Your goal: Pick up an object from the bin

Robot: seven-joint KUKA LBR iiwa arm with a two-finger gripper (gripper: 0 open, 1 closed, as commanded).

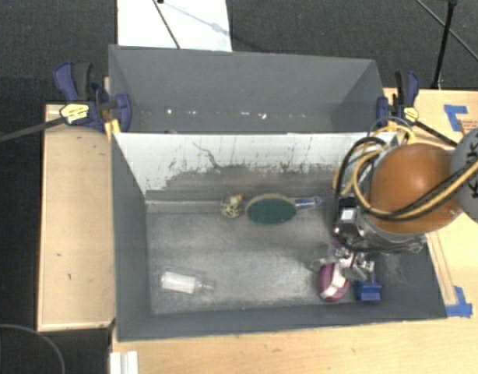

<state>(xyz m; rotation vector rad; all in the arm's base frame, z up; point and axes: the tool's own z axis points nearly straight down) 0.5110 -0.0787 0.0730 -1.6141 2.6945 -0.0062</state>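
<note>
Grey metal bin, seen from above. Robot arm w/ orange dome cover reaches in from the right. Its gripper sits low in the front-right corner, directly over a small purple-and-white rounded object. Can't tell whether gripper is apart or together. Small blue block lies just beside the purple object, on its right. Near back wall: dark green oval disc w/ blue handle, small yellowish ball beside it. Clear plastic vial front-left, well apart.
</note>
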